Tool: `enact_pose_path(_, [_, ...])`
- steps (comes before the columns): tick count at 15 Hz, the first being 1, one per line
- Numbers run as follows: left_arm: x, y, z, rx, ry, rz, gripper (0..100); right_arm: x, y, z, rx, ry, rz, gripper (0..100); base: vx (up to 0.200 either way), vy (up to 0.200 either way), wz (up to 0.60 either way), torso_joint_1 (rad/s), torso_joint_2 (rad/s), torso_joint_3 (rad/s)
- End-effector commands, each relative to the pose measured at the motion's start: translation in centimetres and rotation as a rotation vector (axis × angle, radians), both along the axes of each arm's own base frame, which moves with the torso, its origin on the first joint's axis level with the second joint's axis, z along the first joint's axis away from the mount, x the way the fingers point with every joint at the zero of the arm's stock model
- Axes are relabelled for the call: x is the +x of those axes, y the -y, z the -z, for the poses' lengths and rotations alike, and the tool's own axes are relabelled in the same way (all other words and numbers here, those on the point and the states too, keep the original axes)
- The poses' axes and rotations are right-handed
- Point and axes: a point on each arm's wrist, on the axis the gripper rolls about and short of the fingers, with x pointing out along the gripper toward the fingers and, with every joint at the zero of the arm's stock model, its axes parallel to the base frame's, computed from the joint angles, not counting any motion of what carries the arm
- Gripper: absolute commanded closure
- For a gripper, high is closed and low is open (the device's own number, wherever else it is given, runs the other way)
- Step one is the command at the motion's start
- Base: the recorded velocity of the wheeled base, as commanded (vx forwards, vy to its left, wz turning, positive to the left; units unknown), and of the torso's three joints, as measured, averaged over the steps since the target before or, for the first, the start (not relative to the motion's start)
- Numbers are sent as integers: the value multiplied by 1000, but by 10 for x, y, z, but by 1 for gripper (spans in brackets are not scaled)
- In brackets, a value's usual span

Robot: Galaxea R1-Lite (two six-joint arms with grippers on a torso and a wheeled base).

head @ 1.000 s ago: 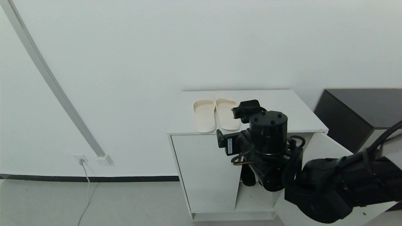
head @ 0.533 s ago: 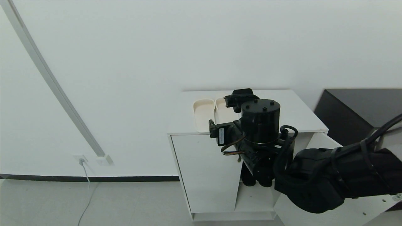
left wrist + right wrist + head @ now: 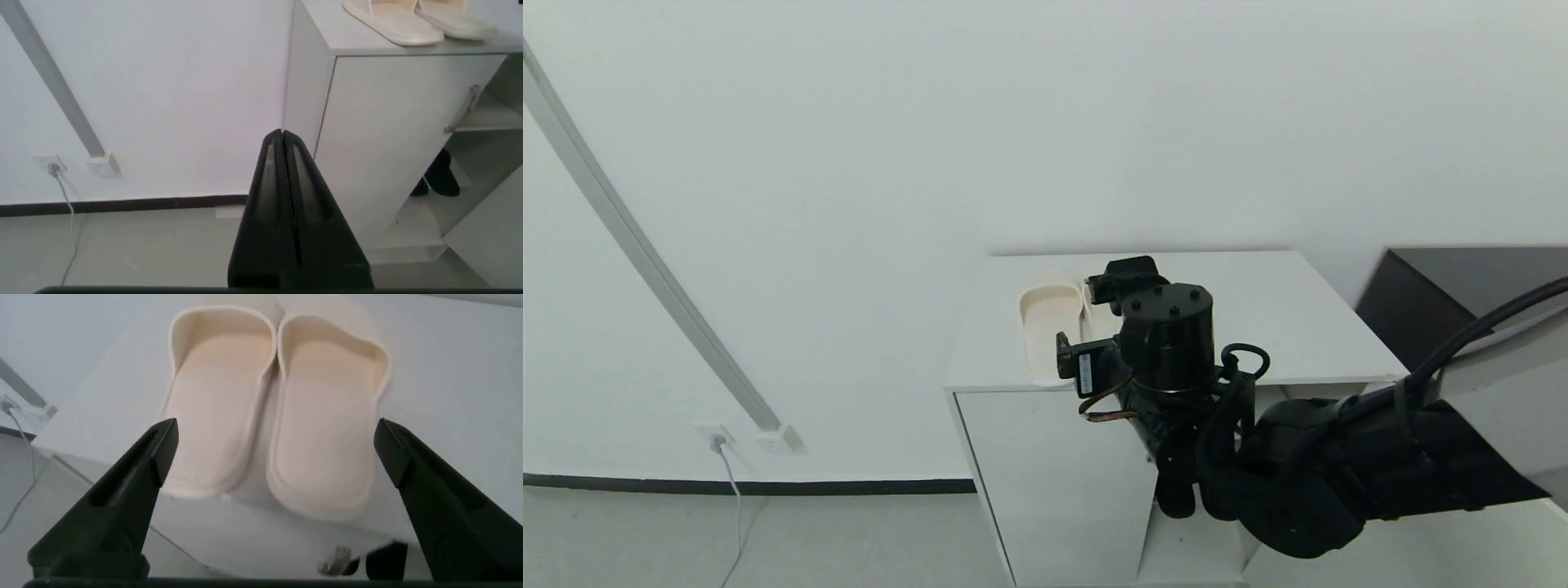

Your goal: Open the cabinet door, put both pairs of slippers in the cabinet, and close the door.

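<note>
Right gripper (image 3: 276, 433) spread wide over cream slippers (image 3: 216, 416), lying side by side near front edge of white cabinet top (image 3: 1258, 310). Left gripper (image 3: 283, 143) pressed together, at about cabinet-top height, in front of cabinet. Dark pair (image 3: 441, 175) inside open compartment. White wall (image 3: 849, 163), grey floor (image 3: 645, 539).

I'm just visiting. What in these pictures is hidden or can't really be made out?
1. Head view: the right arm covers one of the cream slippers and the open side of the cabinet.
2. Head view: the cabinet's foot is cut off by the lower edge.
3. Left wrist view: a dark shape low inside the cabinet is too small to tell whether it is the second pair.
</note>
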Motion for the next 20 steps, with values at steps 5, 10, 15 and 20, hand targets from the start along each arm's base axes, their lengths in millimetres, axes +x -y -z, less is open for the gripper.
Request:
enact_pose_path(5, [0, 0, 0, 0, -1, 0, 100, 28, -19, 23, -16, -16, 14, 0, 120, 0, 0, 4, 0, 0])
enact_pose_path(10, [0, 0, 0, 0, -1, 0, 100, 54, -23, 31, -9, -70, 57, 0, 0, 0, 0, 0, 0, 0])
enact_pose_path(15, [0, 0, 0, 0, 0, 0, 100, 78, -26, 35, 16, -63, 94, 0, 0, 0, 0, 0, 0, 0])
enact_pose_path(20, [0, 0, 0, -2, -1, 0, 100, 87, -35, 32, 24, -56, 93, 0, 0, 0, 0, 0, 0, 0])
